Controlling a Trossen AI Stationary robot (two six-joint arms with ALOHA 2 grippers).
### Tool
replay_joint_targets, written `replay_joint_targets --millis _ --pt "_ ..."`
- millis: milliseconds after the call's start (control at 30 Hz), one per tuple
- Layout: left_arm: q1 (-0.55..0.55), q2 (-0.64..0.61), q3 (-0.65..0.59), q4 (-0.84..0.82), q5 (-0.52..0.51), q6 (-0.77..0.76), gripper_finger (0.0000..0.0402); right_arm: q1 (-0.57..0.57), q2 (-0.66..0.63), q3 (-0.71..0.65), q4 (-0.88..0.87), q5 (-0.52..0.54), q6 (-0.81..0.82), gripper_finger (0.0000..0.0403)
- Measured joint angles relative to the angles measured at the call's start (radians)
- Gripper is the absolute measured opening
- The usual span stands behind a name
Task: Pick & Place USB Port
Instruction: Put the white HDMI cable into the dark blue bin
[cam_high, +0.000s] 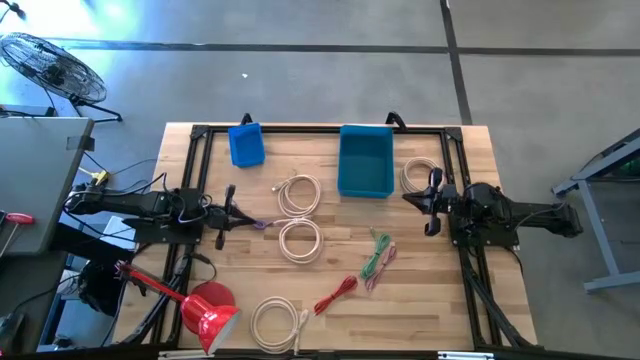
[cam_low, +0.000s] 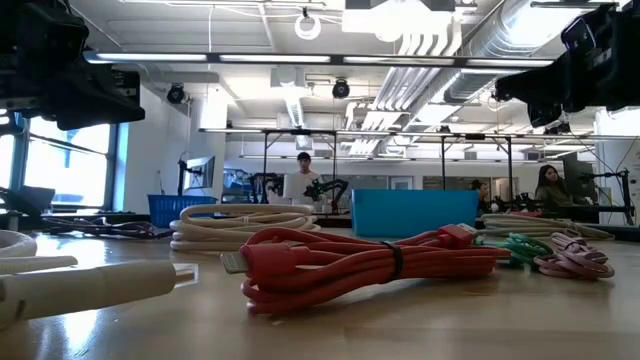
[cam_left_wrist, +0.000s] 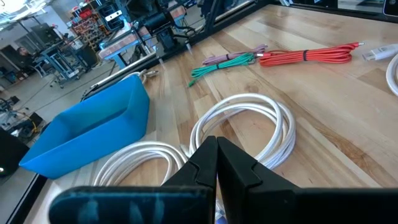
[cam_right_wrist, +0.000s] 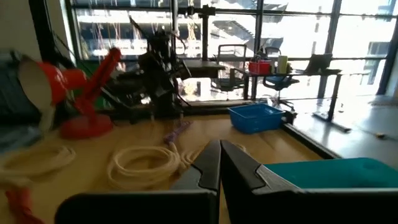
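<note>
USB cables (cam_high: 300, 240) untouched; both grippers closed, empty.

In the low view a white cable (cam_low: 60, 285) at the lower left runs off the frame's left edge, blurred by closeness, and both arms show only as dark shapes cut by the upper corners. In the high view the red lamp (cam_high: 205, 312) at the lower left ends just above the bottom edge, and the cable plugs are too small to tell apart
</note>
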Motion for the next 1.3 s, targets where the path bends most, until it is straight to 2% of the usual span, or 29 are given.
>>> replay_joint_targets --millis 300,500,567,633,767,867,1100,1167,1300 --pt "0.000 0.000 -0.004 0.039 -0.003 -0.006 0.0003 0.000 0.000 0.000 0.071 -0.002 -0.076 0.0000" --pt "0.000 0.000 -0.004 0.044 -0.030 -0.006 0.0003 0.000 0.000 0.000 0.077 -0.032 0.089 0.0000" --pt "0.000 0.000 -0.004 0.045 -0.036 -0.006 0.0003 0.000 0.000 0.000 0.081 -0.003 0.113 0.0000" --pt "0.000 0.000 -0.004 0.046 -0.036 -0.006 0.0003 0.000 0.000 0.000 0.086 0.018 0.071 0.0000" --pt "0.000 0.000 -0.002 0.038 -0.048 -0.005 0.0003 -0.003 0.000 0.000 0.108 0.026 -0.148 0.0000" --pt "0.000 0.000 -0.002 0.037 -0.064 -0.005 0.0003 -0.003 0.000 0.000 0.137 0.091 -0.228 0.0000" --pt "0.000 0.000 -0.002 0.040 -0.056 -0.005 0.0003 -0.003 0.000 0.000 0.137 0.390 -0.249 0.0000" --pt "0.000 0.000 -0.001 0.040 -0.068 -0.005 0.0003 -0.003 0.000 0.000 0.132 0.414 -0.250 0.0000" --pt "0.000 0.000 -0.001 0.042 -0.118 -0.004 0.0003 -0.003 0.000 0.000 0.111 0.388 -0.268 0.0000"
